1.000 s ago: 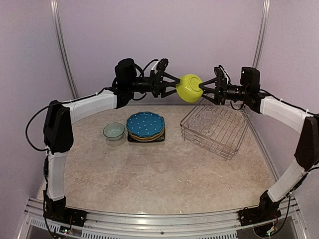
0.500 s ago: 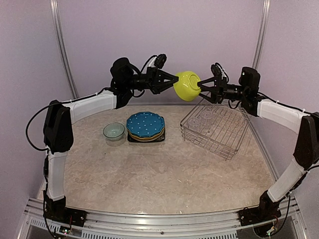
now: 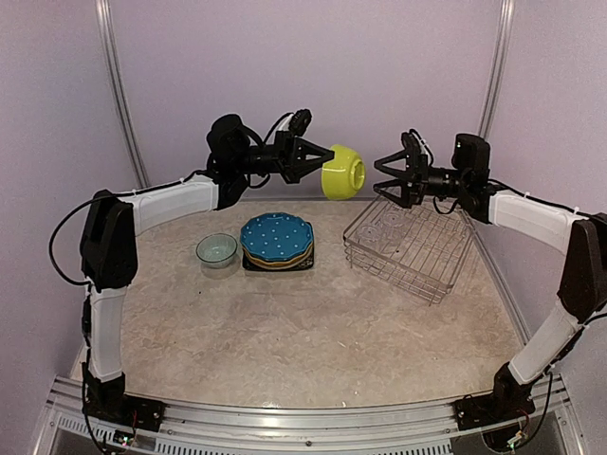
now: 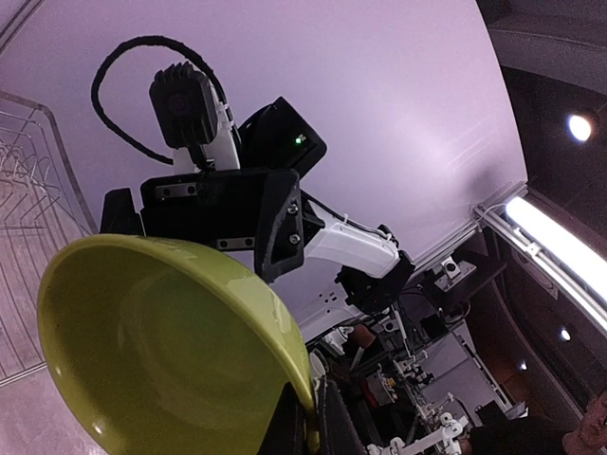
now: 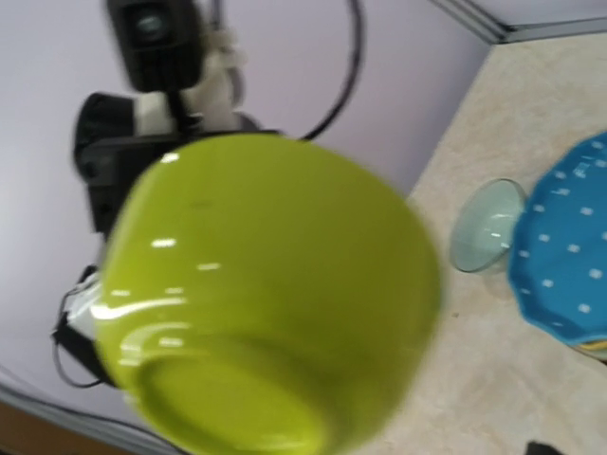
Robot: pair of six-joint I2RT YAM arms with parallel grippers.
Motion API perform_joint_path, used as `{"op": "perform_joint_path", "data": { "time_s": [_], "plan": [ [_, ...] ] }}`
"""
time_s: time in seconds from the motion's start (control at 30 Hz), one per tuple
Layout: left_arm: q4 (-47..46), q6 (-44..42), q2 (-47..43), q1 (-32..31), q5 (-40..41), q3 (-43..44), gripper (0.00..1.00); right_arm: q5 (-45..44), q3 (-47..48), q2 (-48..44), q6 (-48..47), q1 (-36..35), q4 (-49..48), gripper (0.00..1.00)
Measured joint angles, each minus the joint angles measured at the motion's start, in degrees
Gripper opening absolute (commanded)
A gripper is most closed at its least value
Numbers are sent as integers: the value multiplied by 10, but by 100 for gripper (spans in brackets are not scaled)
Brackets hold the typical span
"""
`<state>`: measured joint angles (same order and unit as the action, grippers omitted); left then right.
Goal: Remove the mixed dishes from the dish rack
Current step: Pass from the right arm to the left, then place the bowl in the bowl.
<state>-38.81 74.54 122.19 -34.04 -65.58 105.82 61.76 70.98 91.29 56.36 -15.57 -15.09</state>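
Left claw (image 3: 320,163) pinching the lime-green bowl (image 3: 343,172) aloft
I see my right claw (image 3: 380,176) spread, just apart from it, near the dish rack (image 3: 417,248).

A beige marbled table (image 3: 313,332) sits enclosed by plain lilac walls (image 3: 379,66).

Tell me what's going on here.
The left gripper is shut on the rim of the lime-green bowl, holding it in the air. The right gripper hangs open beside it, not touching, near the dish rack. On the table, the blue white-dotted plate tops a stack of plates, with the pale grey-green bowl alongside.
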Motion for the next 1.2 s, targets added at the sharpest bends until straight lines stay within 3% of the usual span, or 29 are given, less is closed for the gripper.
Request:
{"op": "perform_joint_path", "data": {
  "time_s": [0.2,0.5,0.73,0.9,1.2],
  "plan": [
    [42,-31,-43,19,0,-33,0,-28,0,0,-47,20,68,99],
    [421,-278,-174,86,84,-33,0,-62,10,0,-125,26,173,99],
    [717,-445,-209,115,256,31,0,-82,23,0,-169,26,225,99],
    [863,-513,-208,119,396,48,0,-92,28,0,-187,27,250,99],
    [1005,-567,-161,121,566,58,0,-112,53,0,-208,28,287,99]
  ]
}}
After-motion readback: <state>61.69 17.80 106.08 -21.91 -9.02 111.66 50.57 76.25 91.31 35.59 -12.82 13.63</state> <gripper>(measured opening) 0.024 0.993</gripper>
